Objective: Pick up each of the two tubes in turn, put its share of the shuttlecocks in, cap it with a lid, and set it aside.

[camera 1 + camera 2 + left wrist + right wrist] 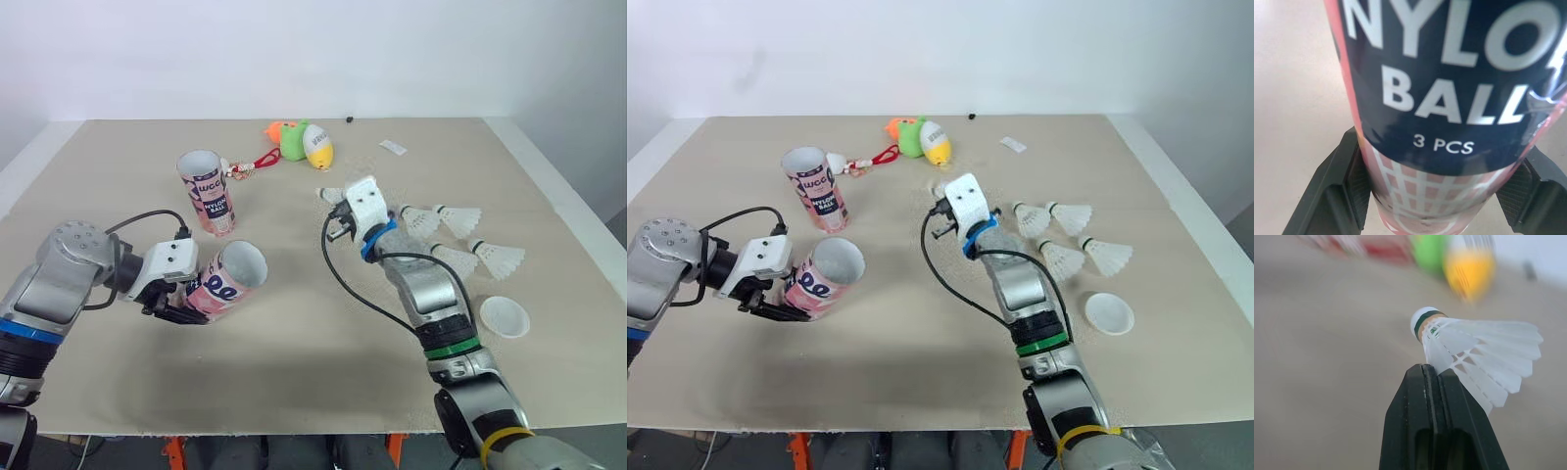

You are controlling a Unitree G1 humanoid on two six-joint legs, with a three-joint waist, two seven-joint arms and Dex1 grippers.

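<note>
My left gripper [179, 305] is shut on a pink tube [227, 279], held tilted low over the table with its open mouth facing up and to the right. In the left wrist view the tube's dark label [1449, 98] sits between the two fingers [1347, 186]. A second pink tube [206, 191] stands upright behind it. My right gripper [1437, 374] is shut on the skirt of a white shuttlecock [1474, 347], held above mid-table [330, 196]. Several more shuttlecocks [456, 240] lie to its right. A white lid [506, 316] rests near the table's right edge.
Green and yellow plush toys [304, 142] with a red cord lie at the back centre. A small white tag [393, 147] and a tiny black item [349, 119] sit near the far edge. The beige table [294, 372] has bare room along the front.
</note>
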